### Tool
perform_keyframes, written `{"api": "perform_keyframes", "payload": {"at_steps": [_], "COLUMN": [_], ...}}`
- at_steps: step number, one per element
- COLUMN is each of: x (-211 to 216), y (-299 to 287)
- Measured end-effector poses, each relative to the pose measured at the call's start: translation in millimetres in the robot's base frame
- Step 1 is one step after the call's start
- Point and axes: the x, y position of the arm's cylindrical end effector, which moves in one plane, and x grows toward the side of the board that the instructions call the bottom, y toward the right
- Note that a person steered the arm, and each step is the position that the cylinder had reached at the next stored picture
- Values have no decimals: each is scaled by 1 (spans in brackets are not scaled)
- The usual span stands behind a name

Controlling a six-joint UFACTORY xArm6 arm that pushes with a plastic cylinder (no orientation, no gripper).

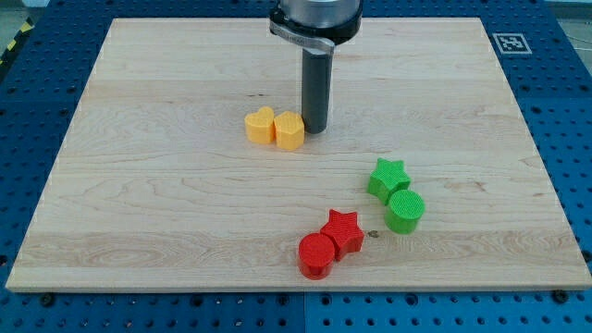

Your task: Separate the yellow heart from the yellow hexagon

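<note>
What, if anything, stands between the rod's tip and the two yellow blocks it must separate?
Nothing visible. My tip sits right beside the yellow hexagon block, on its right in the view; the yellow heart block touches the hexagon's far, left side. The wooden board around them is bare.

Heart block (pixel 260 125): yellow-orange
Hexagon block (pixel 289 130): yellow-orange, same shade
Star block (pixel 388 178): green
Cylinder block (pixel 405 211): green
Star block (pixel 343 231): red
Cylinder block (pixel 316 254): red
Board (pixel 139 185): pale wood, fine grain
Rod, my tip (pixel 314 129): dark grey, possibly black
Surround (pixel 564 92): blue, dotted
</note>
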Motion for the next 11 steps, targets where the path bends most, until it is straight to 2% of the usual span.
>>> {"api": "perform_keyframes", "payload": {"at_steps": [2,3,5,7,11], "x": [46,47,43,-1,-133], "y": [32,27,-28,-75,-126]}}
